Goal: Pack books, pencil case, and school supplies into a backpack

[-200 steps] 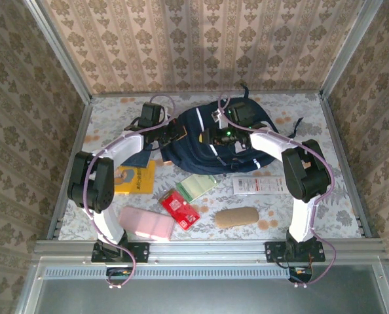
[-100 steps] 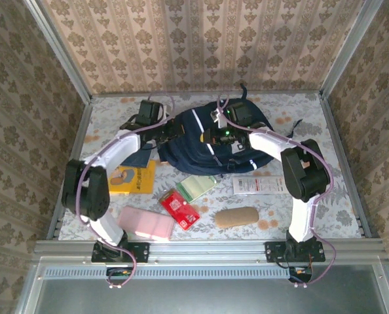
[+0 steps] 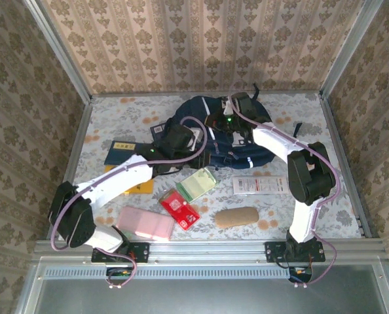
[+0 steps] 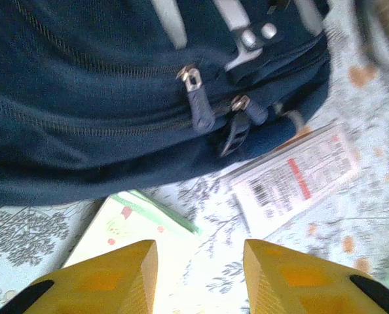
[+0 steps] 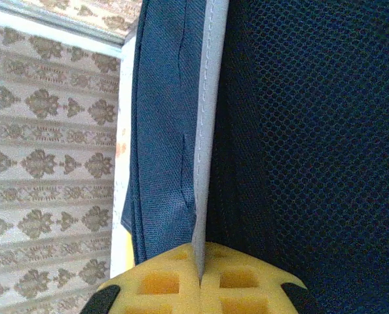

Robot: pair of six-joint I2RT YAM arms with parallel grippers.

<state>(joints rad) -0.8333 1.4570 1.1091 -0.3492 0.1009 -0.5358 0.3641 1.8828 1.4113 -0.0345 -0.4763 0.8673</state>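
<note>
Top view: the backpack (image 3: 237,140) lies at the far centre of the floral worktop (image 3: 342,209), with both arms reaching to it. The right end effector (image 3: 226,118) sits on the backpack's far upper part. In the right wrist view the right end effector (image 5: 200,261) has its fingers pressed together on a grey-white piping strip (image 5: 205,131) of the backpack (image 5: 162,131), with dark mesh fabric (image 5: 312,131) beside the strip. The left end effector (image 3: 189,142) is at the backpack's near left side. In the left wrist view the left end effector (image 4: 198,252) has its yellow fingers (image 4: 122,271) partly apart with nothing between them, above the worktop just in front of the backpack (image 4: 83,98), whose zipper pulls (image 4: 200,108) face the camera. The green pad (image 4: 132,226) lies partly under the left finger, and the white packet (image 4: 293,173) lies to the right. On the worktop near the backpack: green pad (image 3: 198,183), red packet (image 3: 179,207), white packet (image 3: 260,185), tan pouch (image 3: 237,217) and pink case (image 3: 146,223). At the left lie a blue book (image 3: 121,152) with a yellow label and, partly under the left arm, an orange-yellow book (image 3: 142,188).
</note>
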